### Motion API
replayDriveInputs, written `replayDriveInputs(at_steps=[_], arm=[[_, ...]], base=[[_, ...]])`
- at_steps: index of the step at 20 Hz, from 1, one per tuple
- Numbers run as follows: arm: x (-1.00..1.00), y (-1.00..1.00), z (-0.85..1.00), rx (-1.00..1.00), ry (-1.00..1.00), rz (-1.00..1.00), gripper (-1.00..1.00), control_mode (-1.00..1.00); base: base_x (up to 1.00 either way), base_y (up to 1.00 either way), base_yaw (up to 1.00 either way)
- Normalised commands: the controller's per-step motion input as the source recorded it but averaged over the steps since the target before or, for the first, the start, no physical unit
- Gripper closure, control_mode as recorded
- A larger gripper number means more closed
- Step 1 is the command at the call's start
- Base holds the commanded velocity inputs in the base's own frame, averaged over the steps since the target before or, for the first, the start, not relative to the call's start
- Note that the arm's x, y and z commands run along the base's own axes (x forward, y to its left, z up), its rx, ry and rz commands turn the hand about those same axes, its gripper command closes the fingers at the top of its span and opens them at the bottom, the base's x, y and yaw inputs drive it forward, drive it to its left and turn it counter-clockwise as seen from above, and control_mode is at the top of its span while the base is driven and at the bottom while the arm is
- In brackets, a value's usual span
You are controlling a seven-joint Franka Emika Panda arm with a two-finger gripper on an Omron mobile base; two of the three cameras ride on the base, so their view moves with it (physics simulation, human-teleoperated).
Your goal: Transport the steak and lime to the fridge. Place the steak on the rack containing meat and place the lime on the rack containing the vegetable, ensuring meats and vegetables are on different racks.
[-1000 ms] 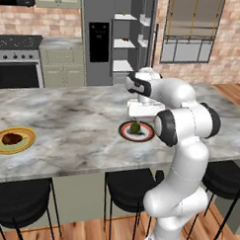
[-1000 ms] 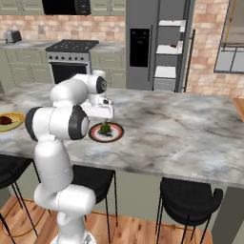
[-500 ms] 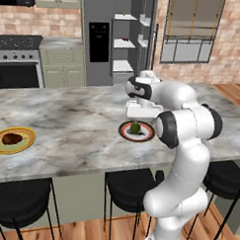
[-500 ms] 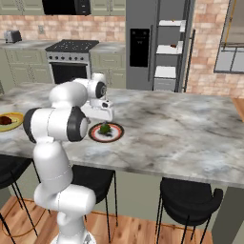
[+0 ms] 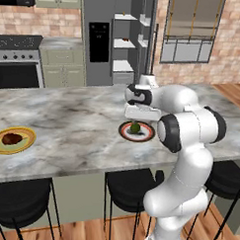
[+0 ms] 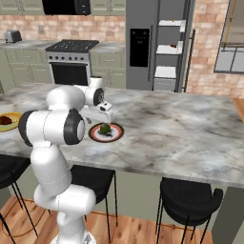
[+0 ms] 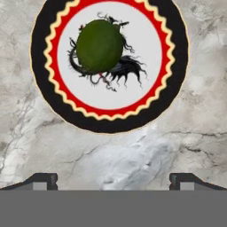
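Note:
The lime (image 7: 99, 45) lies on a red-rimmed dark plate (image 7: 111, 126) on the marble island, slightly off the plate's centre. My gripper (image 7: 114, 181) hovers over the counter just short of that plate, open, with its fingertips (image 7: 43, 179) wide apart and nothing between them. From the base, the gripper (image 5: 137, 119) hangs just short of the lime (image 5: 135, 127). The steak (image 5: 12, 138) rests on a yellow-rimmed plate (image 5: 26, 146) far to the left. The fridge (image 5: 98, 37) stands behind the island with its right door open and white shelves showing.
A black oven (image 5: 16, 70) and green cabinets (image 5: 60, 65) line the back wall. Black stools (image 5: 129, 184) stand under the island's near edge. A brick wall with a window (image 5: 189, 41) is to the right of the fridge.
The hand has dropped a little toward the plate with the lime. The lime, the steak and the plates have stayed put.

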Motion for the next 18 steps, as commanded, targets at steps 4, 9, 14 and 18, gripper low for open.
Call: replayDriveInputs(at_steps=[4, 9, 14, 18], arm=[[0.26, 0.0, -0.11, -0.01, 0.0, 0.0, -1.0, -1.0], [0.44, 0.0, -0.09, 0.0, 0.0, 0.0, -1.0, -1.0], [0.27, 0.0, -0.19, -0.01, 0.0, 0.0, -1.0, -1.0], [0.32, 0.0, -0.25, -0.03, 0.0, 0.0, -1.0, -1.0]], base=[[0.0, 0.0, 0.0], [0.0, 0.0, 0.0], [0.0, 0.0, 0.0], [0.0, 0.0, 0.0]])
